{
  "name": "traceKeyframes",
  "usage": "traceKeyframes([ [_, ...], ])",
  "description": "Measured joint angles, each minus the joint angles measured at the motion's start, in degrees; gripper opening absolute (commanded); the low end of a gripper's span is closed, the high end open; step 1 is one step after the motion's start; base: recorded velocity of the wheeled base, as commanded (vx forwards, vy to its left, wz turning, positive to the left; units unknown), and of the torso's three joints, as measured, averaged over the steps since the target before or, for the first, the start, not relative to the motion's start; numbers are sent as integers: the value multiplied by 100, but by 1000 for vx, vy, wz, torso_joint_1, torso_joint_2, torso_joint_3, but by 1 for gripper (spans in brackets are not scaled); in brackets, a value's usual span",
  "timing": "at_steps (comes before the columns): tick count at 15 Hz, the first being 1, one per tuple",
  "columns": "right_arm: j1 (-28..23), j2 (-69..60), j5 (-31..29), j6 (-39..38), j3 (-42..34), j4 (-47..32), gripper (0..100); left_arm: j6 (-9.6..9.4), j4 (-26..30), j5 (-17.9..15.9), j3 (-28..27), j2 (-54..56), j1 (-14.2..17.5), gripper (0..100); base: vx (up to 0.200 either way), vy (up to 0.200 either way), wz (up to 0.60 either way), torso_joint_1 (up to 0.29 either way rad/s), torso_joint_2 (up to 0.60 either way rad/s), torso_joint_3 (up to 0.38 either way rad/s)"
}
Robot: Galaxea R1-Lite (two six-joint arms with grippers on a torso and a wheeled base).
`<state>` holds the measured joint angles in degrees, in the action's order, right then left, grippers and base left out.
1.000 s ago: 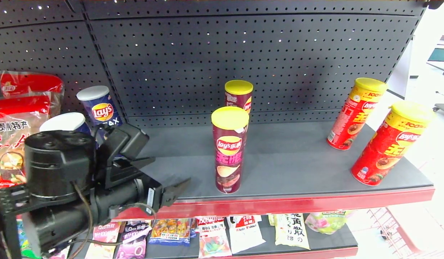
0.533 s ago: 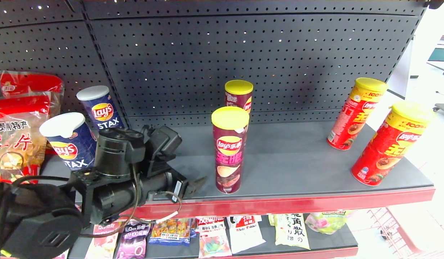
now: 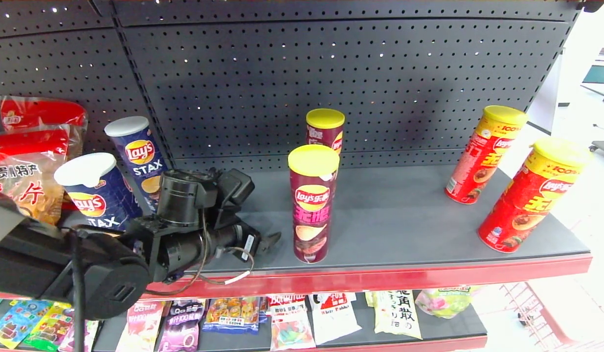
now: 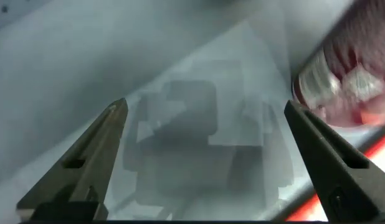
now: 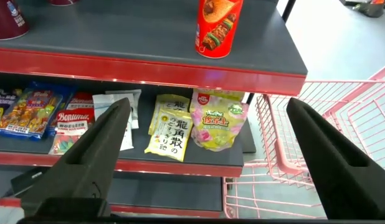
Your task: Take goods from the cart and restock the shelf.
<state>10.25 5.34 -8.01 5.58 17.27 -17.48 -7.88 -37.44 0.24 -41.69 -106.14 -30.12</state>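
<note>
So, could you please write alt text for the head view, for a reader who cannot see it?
The left arm lies low over a grey shelf, its jaws close to a maroon chip can at the front edge. Two blue cans stand left, two red cans right.

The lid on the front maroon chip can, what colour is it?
The lid is yellow, clearest in the head view.

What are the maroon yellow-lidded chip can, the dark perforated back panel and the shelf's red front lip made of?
Maroon yellow-lidded chip can: likely cardboard tube, glossy printed wrap; lid looks plastic. Dark perforated back panel: probably matte painted sheet metal, given evenly punched holes passing light. Red front lip: glossy, shows reflections; painted metal or plastic, unclear.
</note>
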Motion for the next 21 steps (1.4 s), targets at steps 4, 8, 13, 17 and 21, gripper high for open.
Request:
traceKeyframes([
  [4, 0, 4, 10, -1, -71, 11, 100, -2, 0, -9, -279, -286, -22, 100, 0, 0, 0, 0, 0, 0],
  [8, 0, 6, 11, -4, -105, 16, 100, -2, -4, -24, -408, -446, -46, 100, 0, 0, 0, 0, 0, 0],
  [13, 0, 15, 11, -6, -113, 16, 100, 5, -6, -27, -544, -579, -121, 100, 0, 0, 0, 0, 0, 0],
  [17, 0, 17, 11, -6, -118, 9, 100, 20, -6, -35, -561, -614, -168, 100, 0, 0, 0, 0, 0, 0],
  [21, 0, 24, 11, -6, -160, 13, 100, 38, -6, -43, -561, -623, -240, 100, 0, 0, 0, 0, 0, 0],
])
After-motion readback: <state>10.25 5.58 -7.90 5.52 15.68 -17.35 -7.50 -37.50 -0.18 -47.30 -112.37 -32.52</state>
